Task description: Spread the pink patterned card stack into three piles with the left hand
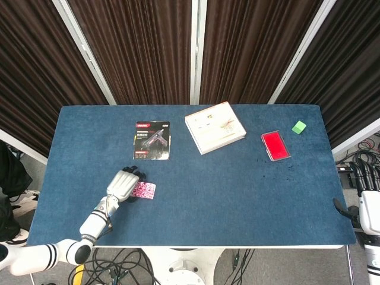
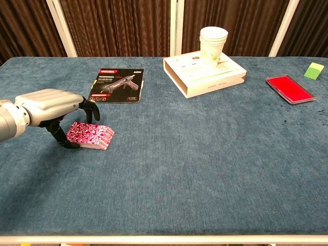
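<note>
1. Left hand (image 2: 48,105) low over the blue table (image 2: 205,169); dark fingers (image 2: 91,108) curled down around the near-left end of the pink patterned card stack (image 2: 90,135).
2. Chest view: thumb tip at the stack's left edge, other fingers arched over its back edge. Whether they actually grip cannot be told.
3. Head view: the hand covers the stack's left part; only the right portion of the cards (image 1: 144,190) shows.
4. Stack lies flat as one pile.
5. Beyond the fingers: glue gun package (image 2: 117,85).
6. Far right of them: white box (image 2: 205,73), red case (image 2: 290,89), green block (image 2: 314,70).
7. Paper cups (image 2: 213,46) on the box are obvious only in chest view.
8. Right hand (image 1: 363,212) sits off the table's right edge, in head view only; its grip is unreadable.
</note>
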You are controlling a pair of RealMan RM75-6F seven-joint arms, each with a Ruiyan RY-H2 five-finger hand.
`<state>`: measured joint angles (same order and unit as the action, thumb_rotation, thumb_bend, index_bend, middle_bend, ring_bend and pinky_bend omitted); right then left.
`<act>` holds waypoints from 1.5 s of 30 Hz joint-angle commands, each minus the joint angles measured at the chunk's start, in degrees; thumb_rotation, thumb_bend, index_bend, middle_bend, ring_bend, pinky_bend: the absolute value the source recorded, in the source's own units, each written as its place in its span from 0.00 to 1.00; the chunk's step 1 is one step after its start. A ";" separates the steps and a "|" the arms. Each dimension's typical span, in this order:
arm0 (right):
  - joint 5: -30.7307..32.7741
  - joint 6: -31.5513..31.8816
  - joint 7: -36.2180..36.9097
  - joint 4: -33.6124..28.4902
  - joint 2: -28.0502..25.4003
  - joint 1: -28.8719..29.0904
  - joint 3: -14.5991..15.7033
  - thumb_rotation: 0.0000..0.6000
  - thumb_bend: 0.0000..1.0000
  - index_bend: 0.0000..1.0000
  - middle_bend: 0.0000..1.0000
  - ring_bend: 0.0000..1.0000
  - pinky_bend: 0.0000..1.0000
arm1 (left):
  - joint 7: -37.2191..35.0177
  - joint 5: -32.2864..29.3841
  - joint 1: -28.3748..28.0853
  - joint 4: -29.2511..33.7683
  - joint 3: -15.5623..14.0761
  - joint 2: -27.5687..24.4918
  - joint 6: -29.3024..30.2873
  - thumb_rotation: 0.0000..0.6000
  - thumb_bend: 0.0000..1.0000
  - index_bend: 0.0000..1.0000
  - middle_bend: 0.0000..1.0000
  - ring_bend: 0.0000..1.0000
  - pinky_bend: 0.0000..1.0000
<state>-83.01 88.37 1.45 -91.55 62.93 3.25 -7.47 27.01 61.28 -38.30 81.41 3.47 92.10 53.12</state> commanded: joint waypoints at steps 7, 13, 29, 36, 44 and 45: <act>0.36 -0.38 0.17 -0.13 -0.14 0.06 -0.08 1.00 0.13 0.02 0.00 0.00 0.00 | 0.25 -0.10 0.02 -0.53 -0.13 0.44 0.24 1.00 0.19 0.31 0.34 0.11 0.21; 0.45 -0.50 0.23 -0.15 -0.18 0.08 -0.10 1.00 0.13 0.02 0.00 0.00 0.00 | -0.18 0.32 -0.03 -0.66 -0.11 0.53 0.20 1.00 0.19 0.31 0.34 0.11 0.21; 0.54 -0.60 0.15 -0.28 -0.18 0.07 -0.09 1.00 0.13 0.02 0.00 0.00 0.00 | -2.03 0.18 -0.22 -0.16 0.30 0.00 -0.74 1.00 0.19 0.32 0.35 0.12 0.21; 0.67 -0.69 0.35 -0.32 -0.32 0.09 -0.18 1.00 0.13 0.02 0.00 0.00 0.00 | -2.61 0.74 -0.15 -0.70 0.27 0.55 -0.42 1.00 0.20 0.34 0.37 0.12 0.21; 0.71 -0.74 0.36 -0.27 -0.27 0.10 -0.19 1.00 0.13 0.02 0.00 0.00 0.00 | -2.84 1.14 -0.05 -0.54 0.27 0.38 -0.12 1.00 0.21 0.34 0.37 0.12 0.21; 0.73 -0.79 0.34 -0.26 -0.26 0.11 -0.18 1.00 0.13 0.02 0.00 0.00 0.00 | -2.90 1.18 -0.04 -0.52 0.28 0.36 -0.09 1.00 0.21 0.34 0.37 0.12 0.21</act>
<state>-82.28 87.57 1.79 -91.81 62.67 3.37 -7.65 24.11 62.46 -38.34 80.88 3.76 92.46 53.03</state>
